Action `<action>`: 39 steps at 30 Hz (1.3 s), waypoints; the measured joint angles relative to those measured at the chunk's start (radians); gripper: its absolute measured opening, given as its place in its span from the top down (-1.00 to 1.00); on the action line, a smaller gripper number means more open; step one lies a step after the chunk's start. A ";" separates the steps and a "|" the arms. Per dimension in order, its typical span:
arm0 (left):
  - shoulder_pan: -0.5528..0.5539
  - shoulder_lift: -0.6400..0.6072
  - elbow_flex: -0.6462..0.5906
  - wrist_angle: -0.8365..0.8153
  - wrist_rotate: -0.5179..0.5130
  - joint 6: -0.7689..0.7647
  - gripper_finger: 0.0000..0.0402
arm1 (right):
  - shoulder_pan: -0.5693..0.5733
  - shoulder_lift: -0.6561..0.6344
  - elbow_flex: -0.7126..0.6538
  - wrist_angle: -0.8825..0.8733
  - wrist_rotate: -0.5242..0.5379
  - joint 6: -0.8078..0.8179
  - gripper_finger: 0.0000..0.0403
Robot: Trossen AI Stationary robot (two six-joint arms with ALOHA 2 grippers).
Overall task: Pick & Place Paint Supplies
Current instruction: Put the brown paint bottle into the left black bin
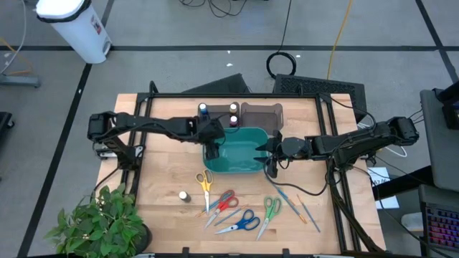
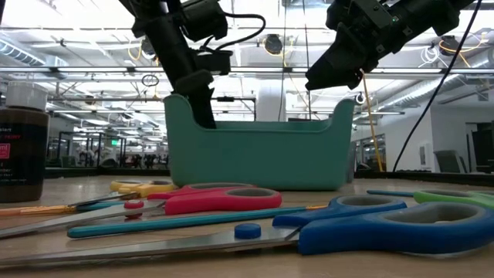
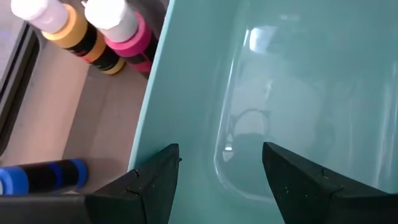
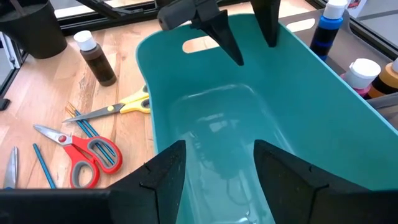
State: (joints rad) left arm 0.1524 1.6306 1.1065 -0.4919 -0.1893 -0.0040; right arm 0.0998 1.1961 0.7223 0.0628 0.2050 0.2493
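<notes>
The wooden table (image 1: 165,208) is standing on a grey floor, with a plant (image 1: 97,222) at its corner. Both arms are reaching over the teal bin (image 1: 240,166): the left gripper (image 1: 211,150) and the right gripper (image 1: 264,152) are spread. Paint bottles (image 1: 233,109) are standing behind the bin, brushes (image 1: 297,204) beside the scissors (image 1: 270,211).

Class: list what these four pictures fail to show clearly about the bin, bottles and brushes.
1. Low view: the bin floor, hidden by its own wall.
2. Low view: the brown bottle, cut off by the left edge.
3. High view: the brushes, too thin to count.
4. Left wrist view: the pink bottle, cap cut by the top edge.
</notes>
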 joint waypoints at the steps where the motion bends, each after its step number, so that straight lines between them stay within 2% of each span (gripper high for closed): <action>1: 0.002 0.000 0.000 0.001 -0.002 -0.001 -0.19 | 0.000 0.000 0.000 0.000 0.000 0.000 0.10; 11: 0.002 -0.009 0.000 0.021 -0.004 0.030 -0.19 | 0.000 0.000 0.000 -0.003 0.000 0.000 0.10; 15: 0.002 -0.048 0.000 0.012 0.005 0.029 -0.19 | 0.000 0.000 0.000 -0.007 0.000 0.000 0.10; 24: -0.013 -0.195 0.001 -0.023 0.090 0.025 -0.19 | 0.000 0.000 0.000 -0.013 0.000 0.000 0.10; 29: -0.045 -0.298 0.002 -0.100 0.097 0.012 -0.19 | 0.000 0.000 0.000 -0.014 0.001 0.000 0.10; 39: -0.173 -0.481 -0.015 -0.239 0.097 -0.078 -0.19 | 0.000 0.000 0.000 -0.014 0.002 0.000 0.10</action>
State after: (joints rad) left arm -0.0205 1.1499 1.0910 -0.7306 -0.0922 -0.0818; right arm 0.1001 1.1961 0.7223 0.0490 0.2066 0.2493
